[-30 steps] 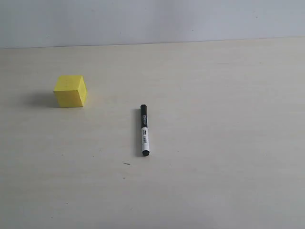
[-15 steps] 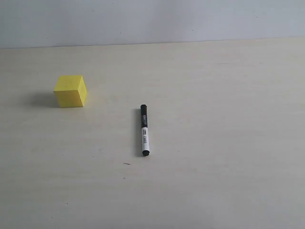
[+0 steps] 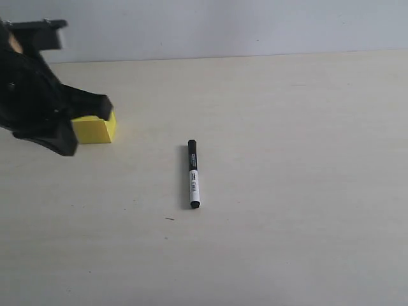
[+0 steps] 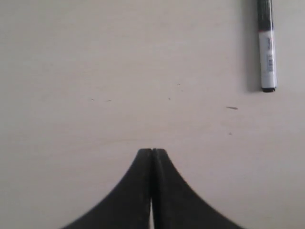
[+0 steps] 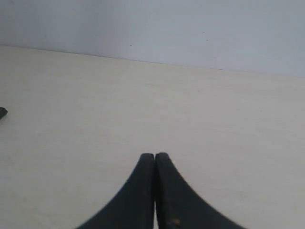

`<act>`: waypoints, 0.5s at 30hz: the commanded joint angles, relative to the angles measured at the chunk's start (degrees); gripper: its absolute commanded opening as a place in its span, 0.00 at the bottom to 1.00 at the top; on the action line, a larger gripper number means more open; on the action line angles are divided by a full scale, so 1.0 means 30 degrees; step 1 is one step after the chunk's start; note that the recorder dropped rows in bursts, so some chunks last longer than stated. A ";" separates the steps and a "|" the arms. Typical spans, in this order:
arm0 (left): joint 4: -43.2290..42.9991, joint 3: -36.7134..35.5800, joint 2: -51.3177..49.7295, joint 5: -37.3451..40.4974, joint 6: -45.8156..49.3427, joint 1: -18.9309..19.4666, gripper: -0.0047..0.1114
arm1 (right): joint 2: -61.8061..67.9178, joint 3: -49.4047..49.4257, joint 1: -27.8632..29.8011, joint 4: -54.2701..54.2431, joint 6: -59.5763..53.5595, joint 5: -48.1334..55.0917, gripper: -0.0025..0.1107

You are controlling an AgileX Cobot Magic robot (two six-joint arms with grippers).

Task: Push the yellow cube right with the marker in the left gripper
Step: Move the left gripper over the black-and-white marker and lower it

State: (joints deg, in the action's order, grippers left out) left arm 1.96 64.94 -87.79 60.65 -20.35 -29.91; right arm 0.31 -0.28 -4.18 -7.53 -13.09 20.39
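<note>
Marker, just one, lies apart from one yellow cube; left gripper and right gripper fingers closed, empty.

A: What's the surface like?
B: A pale, cream-coloured table with a faint wood grain; its far edge meets a plain light wall
A: And what's lying on it?
B: Two things. A yellow cube sits out on the left, flat on one face, its upper left part hidden from view. A marker lies flat near the middle, running almost straight from far to near: black cap at the far end, then the white barrel, then a black end nearest.
A: Are they touching?
B: No, well apart. There's also a tiny dark mark on the table just in front of the marker, a little to its left
</note>
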 commanded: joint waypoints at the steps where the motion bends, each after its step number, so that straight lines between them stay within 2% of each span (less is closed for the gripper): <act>1: -0.0306 0.0720 -0.2148 -0.0007 -0.1815 -0.2695 0.04 | -0.0105 0.0094 0.0123 0.0009 -0.0119 -0.0166 0.02; 3: -0.0463 0.1119 -0.3051 -0.0196 -0.2840 -0.3574 0.04 | -0.0105 0.0094 0.0123 0.0009 -0.0119 -0.0166 0.02; 7: -0.0463 0.2226 -0.4428 -0.0246 -0.3922 -0.4506 0.04 | -0.0105 0.0094 0.0123 0.0009 -0.0119 -0.0166 0.02; 15: -0.0359 0.4924 -0.7101 -0.0246 -0.4649 -0.4895 0.04 | -0.0105 0.0094 0.0123 0.0009 -0.0119 -0.0166 0.02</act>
State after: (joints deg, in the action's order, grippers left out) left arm 1.28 76.95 -106.74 60.05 -33.20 -44.30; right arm 0.31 -0.28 -4.18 -7.53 -13.09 20.39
